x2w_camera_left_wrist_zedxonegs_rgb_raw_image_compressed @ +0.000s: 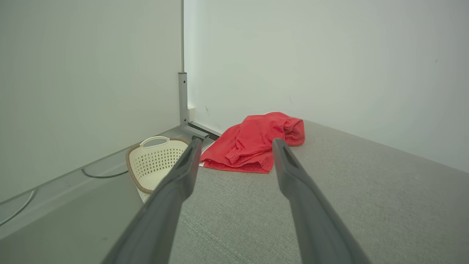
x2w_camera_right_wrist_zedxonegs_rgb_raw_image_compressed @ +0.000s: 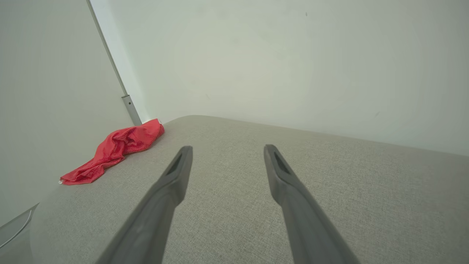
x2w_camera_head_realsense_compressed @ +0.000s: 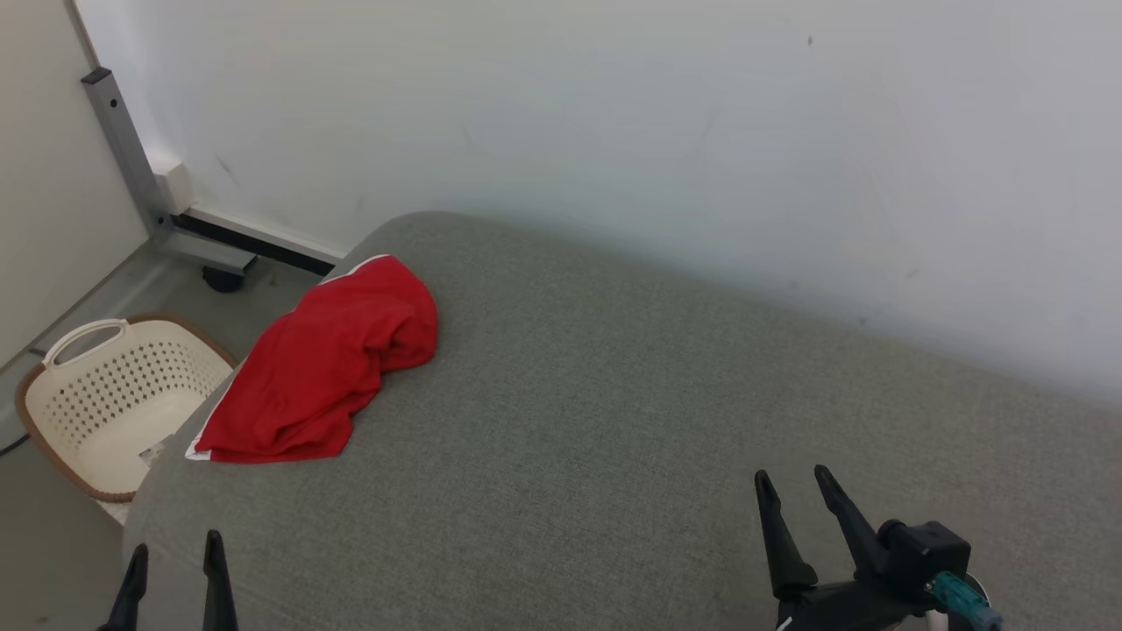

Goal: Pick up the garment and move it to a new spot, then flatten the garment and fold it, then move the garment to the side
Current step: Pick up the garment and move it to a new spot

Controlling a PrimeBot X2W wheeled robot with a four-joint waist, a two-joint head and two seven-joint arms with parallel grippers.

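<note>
Crumpled red garment (x2w_camera_head_realsense_compressed: 324,364), left gripper (x2w_camera_head_realsense_compressed: 175,543) and right gripper (x2w_camera_head_realsense_compressed: 791,475) released, basket (x2w_camera_head_realsense_compressed: 131,377) in head and left wrist views

We find one garment (x2w_camera_head_realsense_compressed: 324,368), bright red with a narrow white trim showing at its far end and at its near-left corner. It is crumpled, not flat: the far part is bunched into a rounded, raised fold, and the near part spreads lower and wider with creases. It lies on the grey fabric surface (x2w_camera_head_realsense_compressed: 614,421), at the far left, reaching the left edge.
</note>
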